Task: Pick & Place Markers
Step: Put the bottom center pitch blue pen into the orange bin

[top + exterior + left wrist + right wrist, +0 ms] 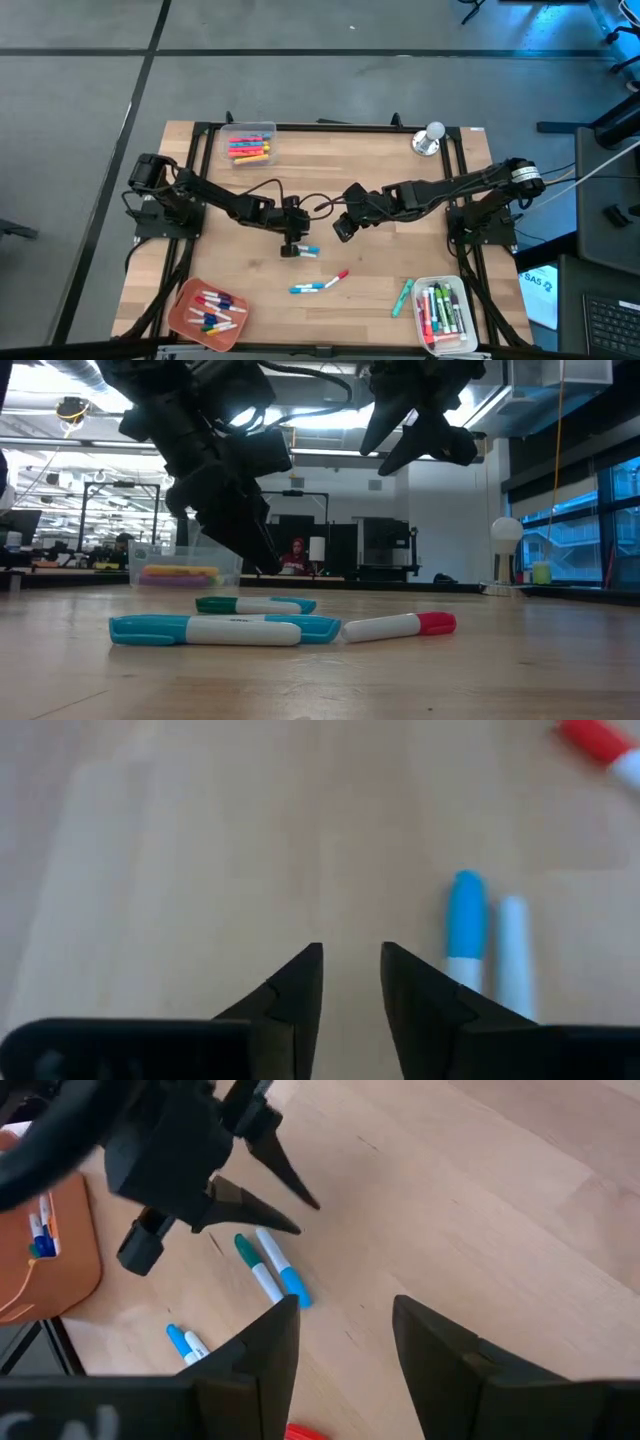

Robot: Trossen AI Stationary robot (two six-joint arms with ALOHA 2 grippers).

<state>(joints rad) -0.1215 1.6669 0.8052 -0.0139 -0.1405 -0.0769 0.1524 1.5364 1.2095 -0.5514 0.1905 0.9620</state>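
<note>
Left gripper (291,247) angled down over the blue-and-white markers (303,251) mid light-wood desk (370,180), fingers (300,982) slightly spread, empty; right gripper (343,229) raised beside, fingers spread; the low and right wrist views show the teal-capped marker (252,1262).

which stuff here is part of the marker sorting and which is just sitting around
Job: loose markers on the table, the left gripper above them, the right gripper, clear bin of markers, orange tray, white bin.
Just lying about: silver bell.
</note>
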